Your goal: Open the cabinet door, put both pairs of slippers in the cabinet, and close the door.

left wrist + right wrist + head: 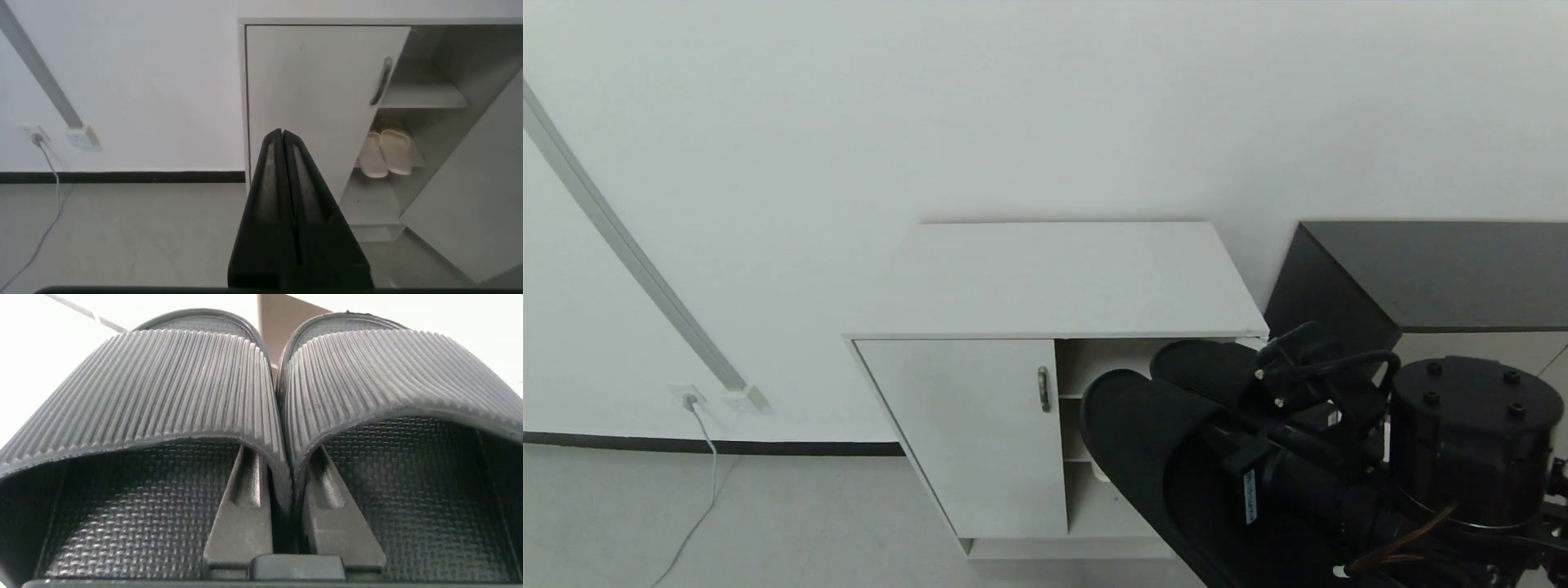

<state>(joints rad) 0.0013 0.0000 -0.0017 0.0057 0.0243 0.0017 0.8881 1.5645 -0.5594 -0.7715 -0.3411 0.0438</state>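
Note:
The white cabinet (1054,278) stands against the wall, its left door (964,433) closed and its right door (478,196) swung open. A pale pair of slippers (386,153) sits on the middle shelf inside. My right gripper (282,482) is shut on the black pair of slippers (1143,425), its fingers (241,510) under the ribbed straps and pinching the two inner walls together. The black pair hangs in front of the open right compartment, toes toward the shelves. My left gripper (283,143) is shut on nothing, out in front of the closed door.
A dark table (1421,269) stands right of the cabinet, close to its side. On the wall at left are a socket with a cable (690,400) and a slanting grey conduit (621,237). Bare floor (768,506) lies left of the cabinet.

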